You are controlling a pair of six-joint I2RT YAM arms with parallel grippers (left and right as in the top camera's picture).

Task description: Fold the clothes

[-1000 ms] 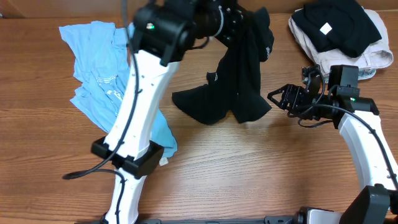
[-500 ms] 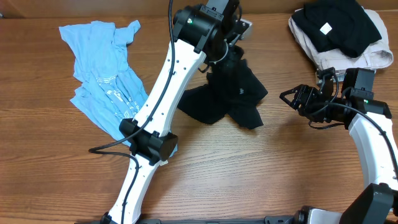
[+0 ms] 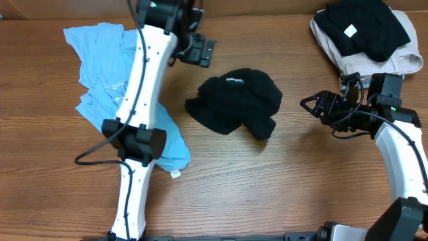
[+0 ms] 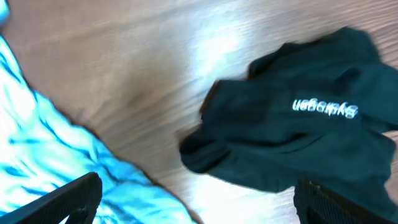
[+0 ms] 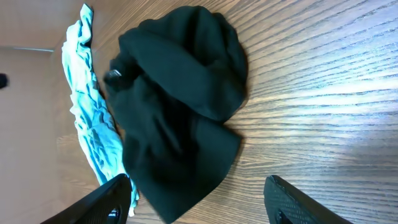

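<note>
- Far left on the tabletop (image 3: 267, 187), the light-blue tee (image 3: 100, 73) lies rumpled, the left arm crossing above it; it can wait its turn
- Beside the tee, the left fingers (image 4: 68, 199) stand wide apart and empty, above bare wood between tee and shirt
- At the centre, the black shirt (image 3: 234, 100) sits in a crumpled heap, white logo (image 4: 324, 107) uppermost; no fold can start from a heap, so the step is probably spreading it flat; each arm should pinch one layer at a separate edge, shoulders if findable, and draw them apart low over the wood
- Just right of the heap, the right fingers (image 5: 109, 196) are likewise spread, holding nothing, aimed at the shirt's near lobe
- At the far right corner, a folded pile (image 3: 361, 30) rests, black on beige; sweeps should stay clear of it
</note>
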